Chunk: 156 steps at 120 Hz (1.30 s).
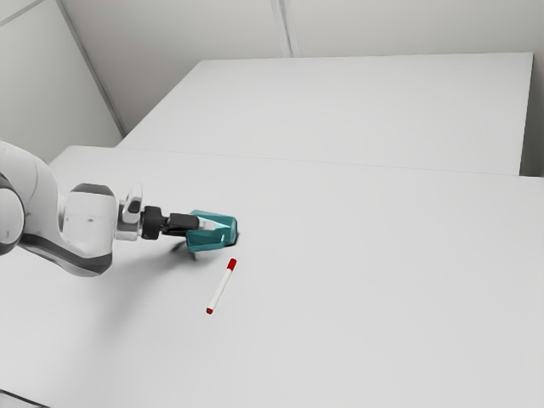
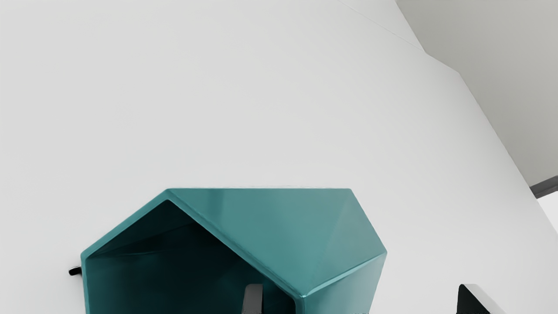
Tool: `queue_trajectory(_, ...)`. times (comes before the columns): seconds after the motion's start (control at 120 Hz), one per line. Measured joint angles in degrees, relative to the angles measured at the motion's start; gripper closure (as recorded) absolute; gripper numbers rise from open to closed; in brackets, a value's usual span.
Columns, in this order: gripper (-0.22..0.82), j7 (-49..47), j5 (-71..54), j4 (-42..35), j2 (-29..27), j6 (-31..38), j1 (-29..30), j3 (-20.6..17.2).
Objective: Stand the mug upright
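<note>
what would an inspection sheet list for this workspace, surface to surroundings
surface: smooth white table
job's things: teal faceted mug, on its side, mouth facing the black fingers
clutter: white marker with red ends, lying beside the mug
grippers: fingers open, one at or inside the mouth, one outside
cables: thin dark line at the exterior view's lower left, possibly a cable
surroundings: pale grey walls

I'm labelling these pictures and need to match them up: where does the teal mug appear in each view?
Exterior view: the mug is left of centre, at the end of the arm, near the red-capped marker.
Wrist view: the mug has its mouth by one jaw, the other jaw standing apart beyond its outer side.
Shared landmark: the open jaws.
</note>
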<state>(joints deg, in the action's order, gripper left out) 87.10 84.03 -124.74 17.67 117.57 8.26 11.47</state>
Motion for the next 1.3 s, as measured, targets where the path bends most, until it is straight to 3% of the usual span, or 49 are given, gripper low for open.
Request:
queue_trajectory(0.483, 0.65, 0.34, 1.06, 0.04, -0.17, 0.08, -0.01, -0.01)
queue_trajectory(0.725, 0.75, 0.40, 1.33, 0.41, -0.67, 0.21, -0.07, -0.04)
queue_trajectory(1.075, 0.76, 0.09, 0.59, 0.60, -4.73, 1.33, -2.62, -0.02)
queue_trajectory(1.3, 0.76, -4.30, -12.27, 2.63, -8.76, 4.60, -4.00, -0.45)
